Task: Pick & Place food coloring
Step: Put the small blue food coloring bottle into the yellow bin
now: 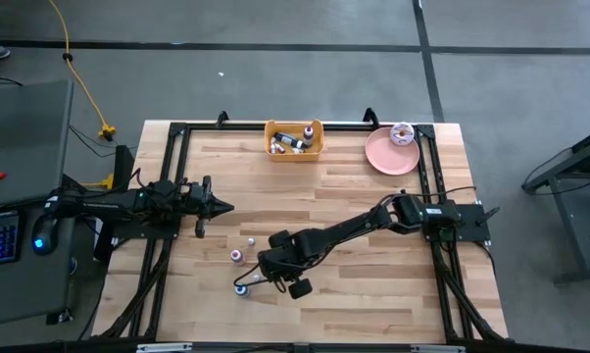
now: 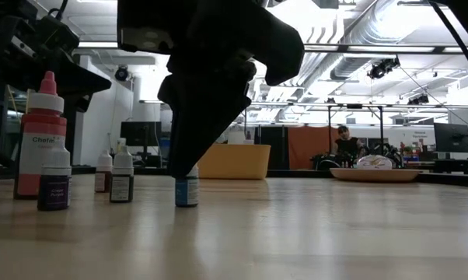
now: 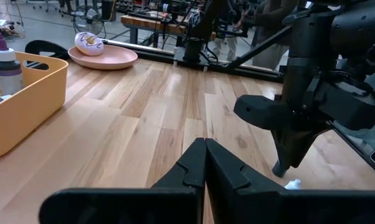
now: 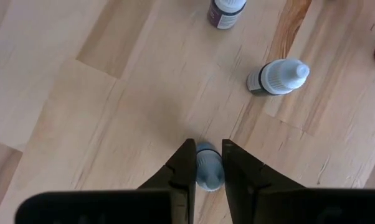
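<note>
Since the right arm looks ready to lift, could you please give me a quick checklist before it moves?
1. Right tool shut on the blue bottle: ok.
2. Bottle centred between the fingers: ok.
3. Bottle upright on the table: ok.
4. Yellow bin has room: ok, only a few bottles inside.
5. Left tool shut and away from the path: ok.
6. Grip firm enough to lift: cannot tell.

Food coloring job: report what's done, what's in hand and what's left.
Done: a few bottles lie in the yellow bin. In hand: the right gripper is closed around a blue bottle standing upright on the table, not yet lifted. Left: at least two more bottles stand loose nearby. The left gripper waits shut at the table's left side.
</note>
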`<control>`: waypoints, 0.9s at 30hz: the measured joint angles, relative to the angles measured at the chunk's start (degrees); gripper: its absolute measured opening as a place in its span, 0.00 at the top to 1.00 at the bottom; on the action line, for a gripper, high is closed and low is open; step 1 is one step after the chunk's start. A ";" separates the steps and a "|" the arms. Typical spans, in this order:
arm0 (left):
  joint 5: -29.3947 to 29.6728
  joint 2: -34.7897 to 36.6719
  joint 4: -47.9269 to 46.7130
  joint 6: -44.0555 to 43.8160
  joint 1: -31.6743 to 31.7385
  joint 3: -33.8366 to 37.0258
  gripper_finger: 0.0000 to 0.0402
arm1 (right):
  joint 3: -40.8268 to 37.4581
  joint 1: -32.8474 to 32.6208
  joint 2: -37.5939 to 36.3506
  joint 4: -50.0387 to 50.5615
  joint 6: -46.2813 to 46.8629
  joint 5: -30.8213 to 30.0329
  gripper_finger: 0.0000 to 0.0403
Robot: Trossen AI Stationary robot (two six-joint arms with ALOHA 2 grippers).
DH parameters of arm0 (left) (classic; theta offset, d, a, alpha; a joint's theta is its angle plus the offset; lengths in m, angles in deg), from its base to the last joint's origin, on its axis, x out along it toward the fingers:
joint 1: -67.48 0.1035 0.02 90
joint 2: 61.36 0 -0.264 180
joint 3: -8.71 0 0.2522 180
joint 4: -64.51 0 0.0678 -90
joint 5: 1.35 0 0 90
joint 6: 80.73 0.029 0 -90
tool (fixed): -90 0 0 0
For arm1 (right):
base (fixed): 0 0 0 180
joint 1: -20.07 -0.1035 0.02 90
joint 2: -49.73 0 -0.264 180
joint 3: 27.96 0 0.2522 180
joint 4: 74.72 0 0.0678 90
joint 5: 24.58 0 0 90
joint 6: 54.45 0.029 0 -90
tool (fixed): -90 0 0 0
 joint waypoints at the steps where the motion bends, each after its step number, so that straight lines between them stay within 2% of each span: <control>1: 0.00 0.01 0.00 0.01 0.02 -0.02 1.00 | 0.00 0.00 -0.19 0.22 0.04 -0.06 0.88; 17: 0.00 0.01 0.00 0.02 0.01 -0.01 1.00 | 0.00 0.22 -6.13 4.74 5.05 -0.27 0.88; 27: 0.00 0.02 0.00 0.00 0.02 -0.02 1.00 | 0.00 0.24 -12.72 6.81 20.10 -3.83 0.88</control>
